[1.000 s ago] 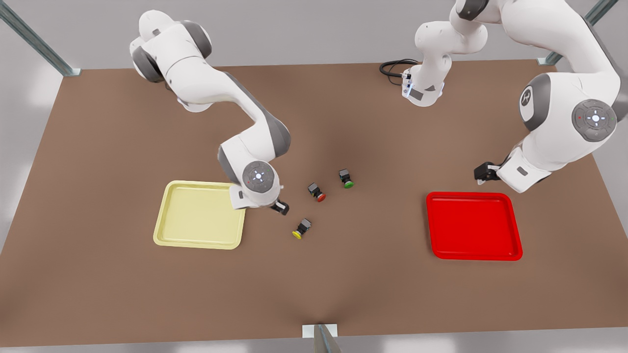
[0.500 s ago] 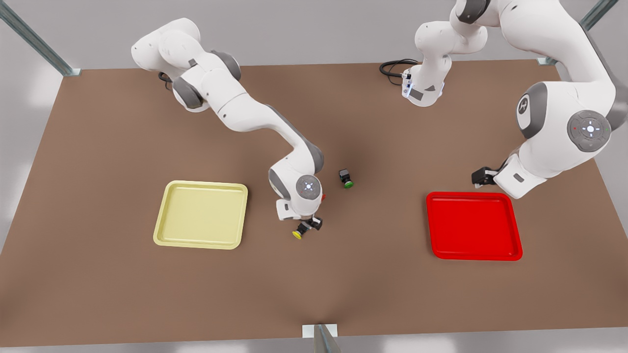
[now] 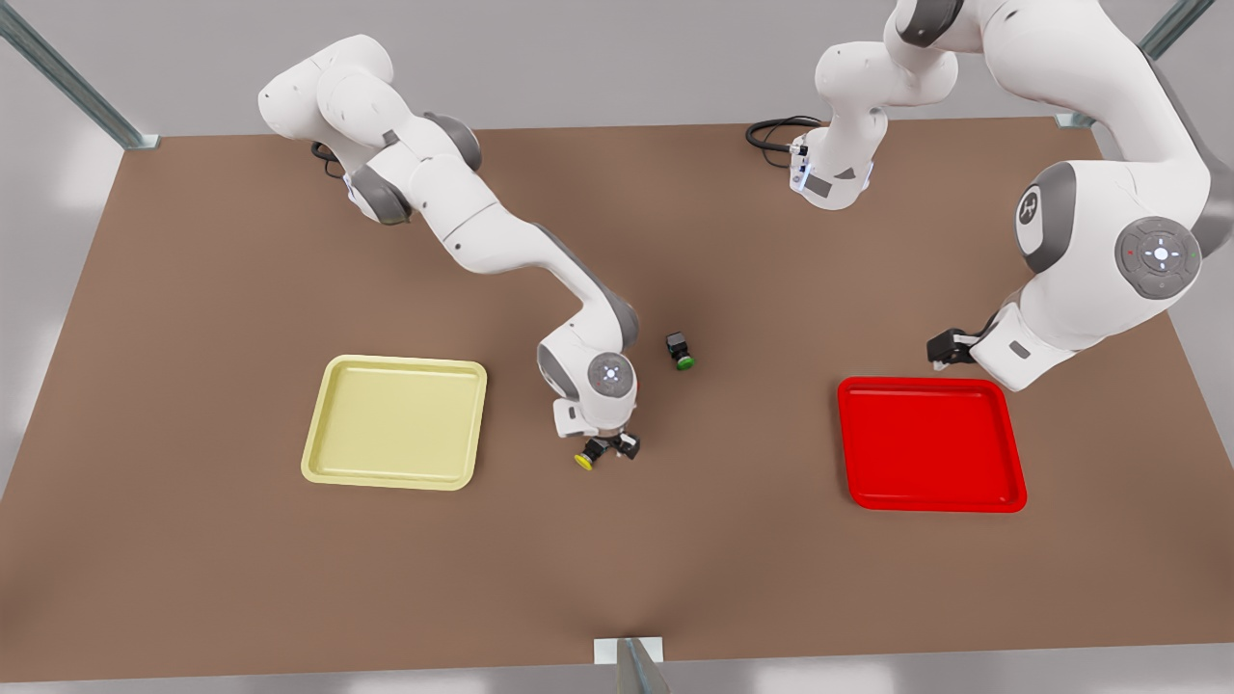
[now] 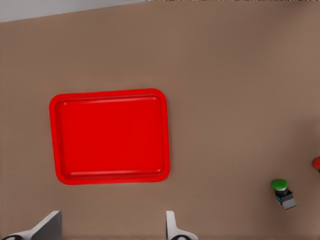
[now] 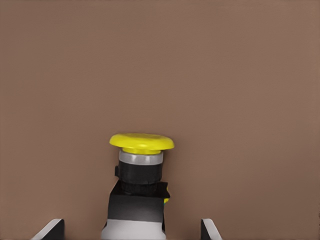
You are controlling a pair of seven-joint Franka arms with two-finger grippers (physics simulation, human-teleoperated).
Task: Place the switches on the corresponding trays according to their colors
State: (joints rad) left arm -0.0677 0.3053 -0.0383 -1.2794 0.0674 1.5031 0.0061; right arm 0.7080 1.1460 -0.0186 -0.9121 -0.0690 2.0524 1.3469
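The yellow switch (image 3: 586,458) lies on its side on the brown table between the two trays. My right gripper (image 3: 609,447) is down over it, open, with the switch's black body (image 5: 137,197) between the fingers (image 5: 51,230). A green switch (image 3: 681,352) lies just behind it, also seen in the left wrist view (image 4: 283,191). The red switch is hidden under the right wrist in the front view; its red cap (image 4: 317,163) peeks in at the left wrist view's edge. My left gripper (image 3: 943,347) waits open behind the red tray (image 3: 930,443), which the left wrist view also shows (image 4: 110,136). The pale yellow tray (image 3: 395,421) lies at the front view's left.
A black cable (image 3: 771,131) coils at the table's back edge by the arm base (image 3: 834,178). A metal post (image 3: 631,663) stands at the middle of the front edge. Bare table lies in front of both trays.
My right arm has swung from beside the yellow tray over to the yellow switch and come down around it, covering the red switch. The left arm has barely shifted.
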